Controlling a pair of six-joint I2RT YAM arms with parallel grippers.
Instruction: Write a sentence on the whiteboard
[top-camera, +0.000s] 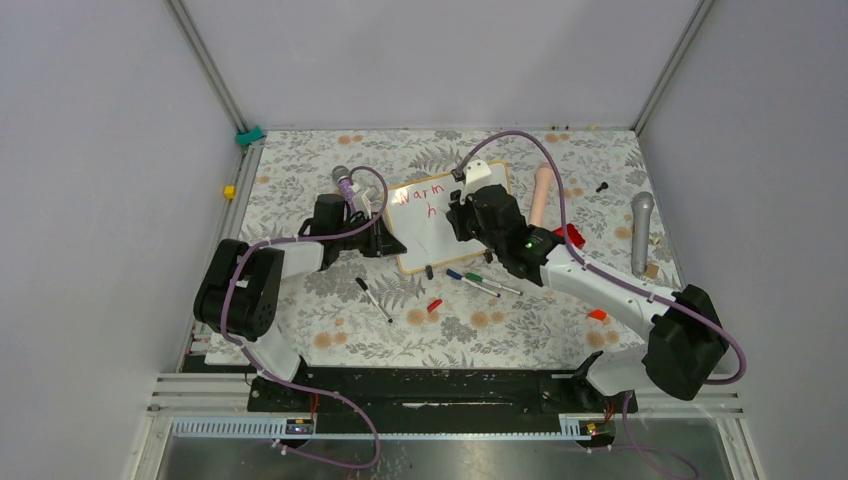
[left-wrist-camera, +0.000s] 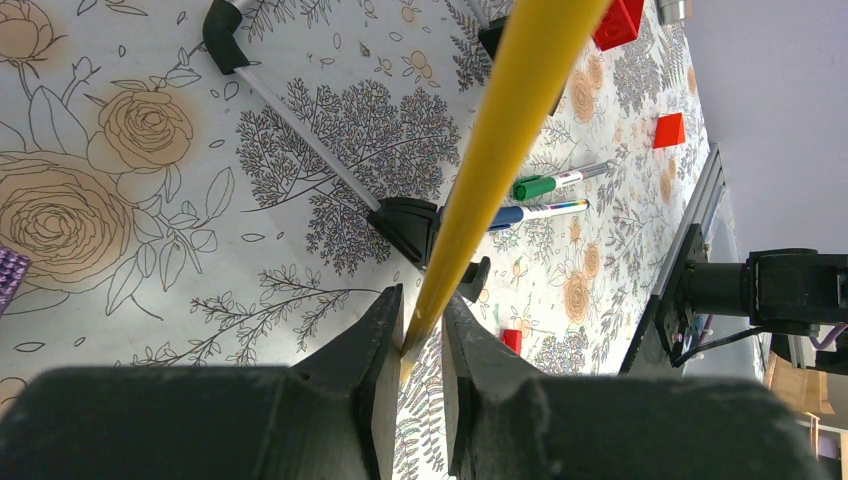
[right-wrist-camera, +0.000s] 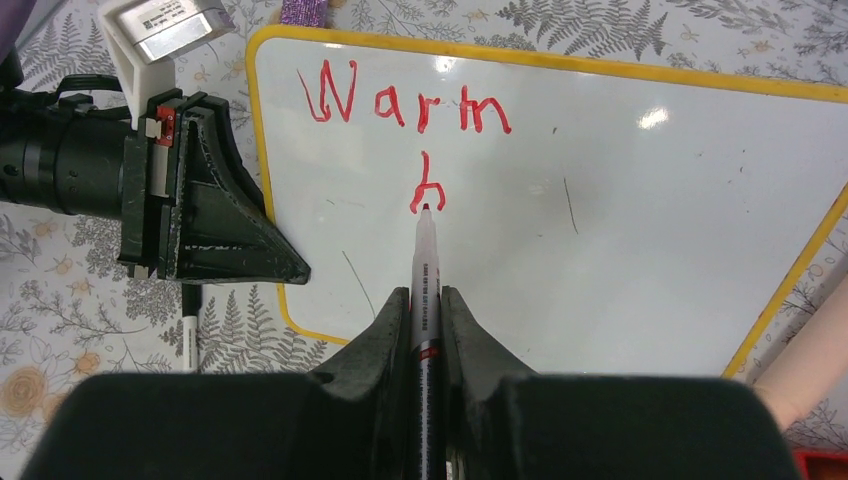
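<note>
Left pincer (left-wrist-camera: 422, 310): at the whiteboard's left edge, jaws narrowed onto its yellow frame.
Whiteboard (right-wrist-camera: 620, 250): mid-counter (top-camera: 300, 180), set slightly askew.
Sentence (right-wrist-camera: 405, 100): red "Warm" along the whiteboard's top, a lone "h" beneath.
Right pincer (right-wrist-camera: 426, 300): over the whiteboard's near right part, clamped tight on a red marker (right-wrist-camera: 425, 250), tip touching the "h".
Loose markers (top-camera: 478, 283): just off the whiteboard's near edge.
Microphone (top-camera: 641, 228): just left of the whiteboard.
</note>
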